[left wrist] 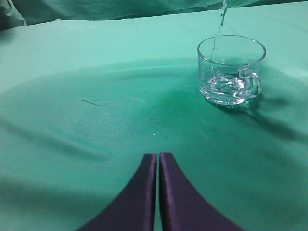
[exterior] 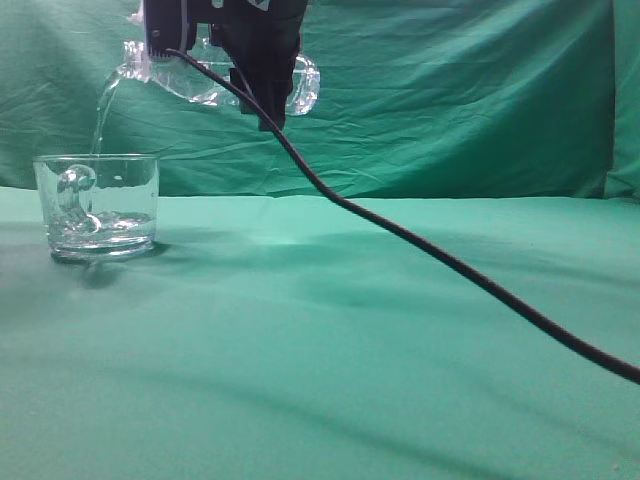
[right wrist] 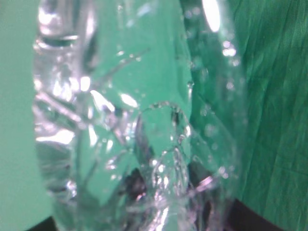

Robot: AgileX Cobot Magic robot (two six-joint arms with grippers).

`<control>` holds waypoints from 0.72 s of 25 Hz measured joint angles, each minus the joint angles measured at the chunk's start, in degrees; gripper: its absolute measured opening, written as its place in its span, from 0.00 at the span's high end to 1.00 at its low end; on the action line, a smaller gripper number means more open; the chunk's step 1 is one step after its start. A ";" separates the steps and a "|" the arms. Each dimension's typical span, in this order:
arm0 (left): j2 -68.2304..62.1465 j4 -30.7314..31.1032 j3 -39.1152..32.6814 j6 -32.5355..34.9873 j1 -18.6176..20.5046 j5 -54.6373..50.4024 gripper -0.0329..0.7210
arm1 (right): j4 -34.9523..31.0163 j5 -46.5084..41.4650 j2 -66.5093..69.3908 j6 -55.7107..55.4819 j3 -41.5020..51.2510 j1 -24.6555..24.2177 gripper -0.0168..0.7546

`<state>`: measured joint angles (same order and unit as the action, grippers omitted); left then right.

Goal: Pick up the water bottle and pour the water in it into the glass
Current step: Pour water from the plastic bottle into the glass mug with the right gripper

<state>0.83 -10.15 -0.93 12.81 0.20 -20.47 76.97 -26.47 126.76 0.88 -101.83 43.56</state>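
The right gripper (exterior: 262, 75) clasps the water bottle (exterior: 200, 82) tipped above the table's far left edge, water (exterior: 102, 115) streaming into the glass (exterior: 97, 206) there. The left gripper (left wrist: 158, 161), fingers pressed together and empty, hovers over open green cloth (exterior: 380, 340) near the glass

The clear, ribbed plastic water bottle (right wrist: 134, 120) looks glossy and crinkled. The short handled cup of thick clear glass (left wrist: 231, 70) shines smooth. The green cloth table cover (exterior: 350, 350) is matt and softly wrinkled.
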 joint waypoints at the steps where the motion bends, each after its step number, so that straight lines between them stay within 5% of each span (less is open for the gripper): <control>1: 0.00 0.00 0.00 0.00 0.00 0.00 0.96 | 0.00 0.00 0.00 0.00 0.00 0.00 0.62; 18: 0.00 0.00 0.00 0.00 0.00 0.00 0.96 | -0.41 0.00 0.00 -2.37 0.00 0.09 0.62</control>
<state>0.83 -10.15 -0.93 12.81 0.20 -20.47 76.56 -26.47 126.76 -1.49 -101.83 43.65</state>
